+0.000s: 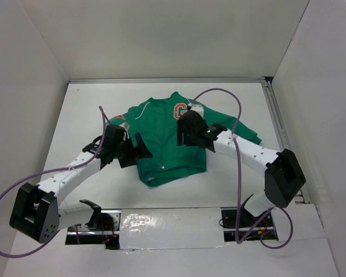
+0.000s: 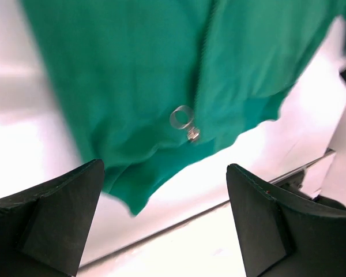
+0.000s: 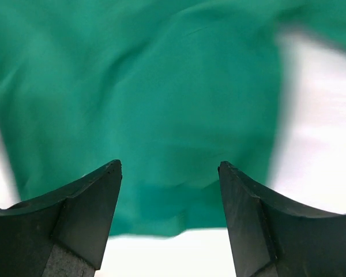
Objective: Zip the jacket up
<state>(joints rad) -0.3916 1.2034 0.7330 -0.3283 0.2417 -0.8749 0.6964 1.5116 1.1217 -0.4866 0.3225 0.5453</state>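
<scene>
The green jacket (image 1: 164,144) lies flat mid-table, collar at the far side, orange "G" (image 1: 179,110) on the chest and an orange patch (image 1: 116,118) on the shoulder to my left. In the left wrist view the silver zipper pull (image 2: 183,119) sits low on the zip line near the hem (image 2: 161,179). My left gripper (image 1: 134,153) is open and empty over the jacket's lower edge to my left; its jaws (image 2: 164,193) stand wide apart just short of the hem. My right gripper (image 1: 184,136) is open and empty above the jacket's front to my right; only green fabric (image 3: 161,104) lies past its jaws (image 3: 170,173).
White walls close in the table on the left, back and right, with a metal rail (image 1: 279,124) along the right edge. Purple cables (image 1: 237,115) loop over both arms. The arm bases and a white strip (image 1: 173,222) stand at the near edge.
</scene>
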